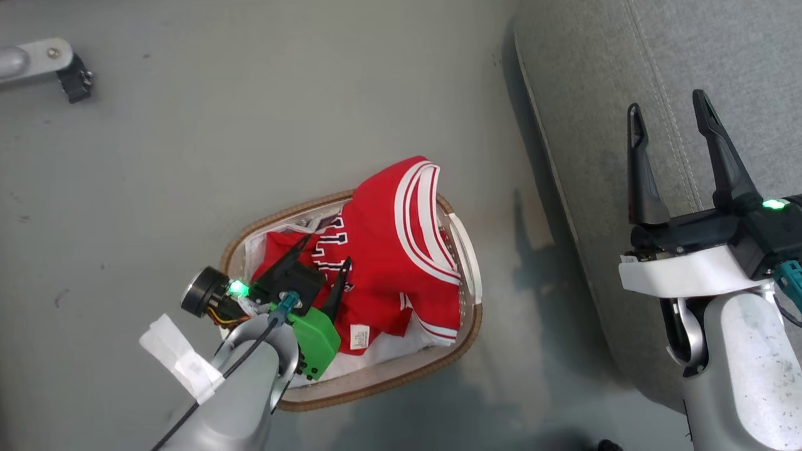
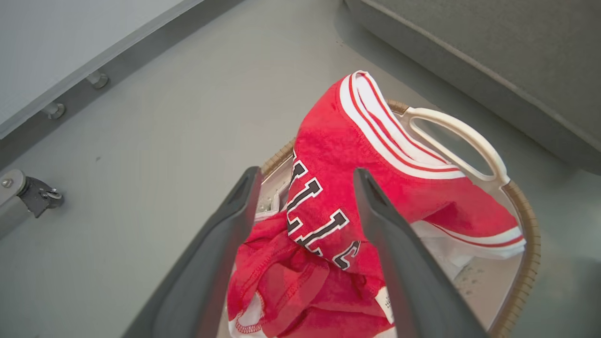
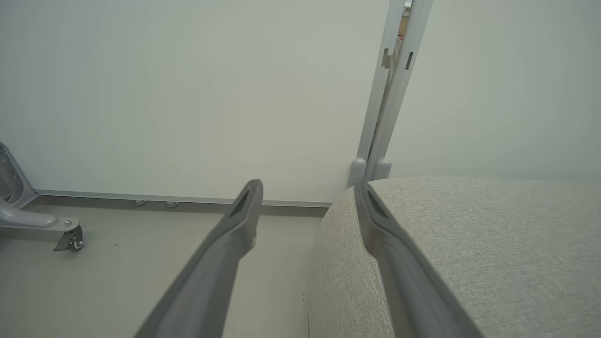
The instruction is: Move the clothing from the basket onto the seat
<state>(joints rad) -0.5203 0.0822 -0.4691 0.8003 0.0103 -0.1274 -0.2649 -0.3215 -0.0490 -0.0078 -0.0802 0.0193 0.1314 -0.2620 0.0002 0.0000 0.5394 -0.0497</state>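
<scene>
Clothing (image 1: 388, 250) lies heaped in the basket (image 1: 376, 383) on the floor, none on the seat (image 1: 601, 62), so nothing looks done yet; the left gripper (image 1: 326, 249) hangs over it, jaws apart and empty; the right gripper (image 1: 668, 103), also spread, hovers above the seat.

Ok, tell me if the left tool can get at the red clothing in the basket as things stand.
Probably yes. The left tool hangs open just over the clothing, which is heaped at the top of the basket with nothing over it; the lettered fold lies straight ahead between its fingers.
</scene>
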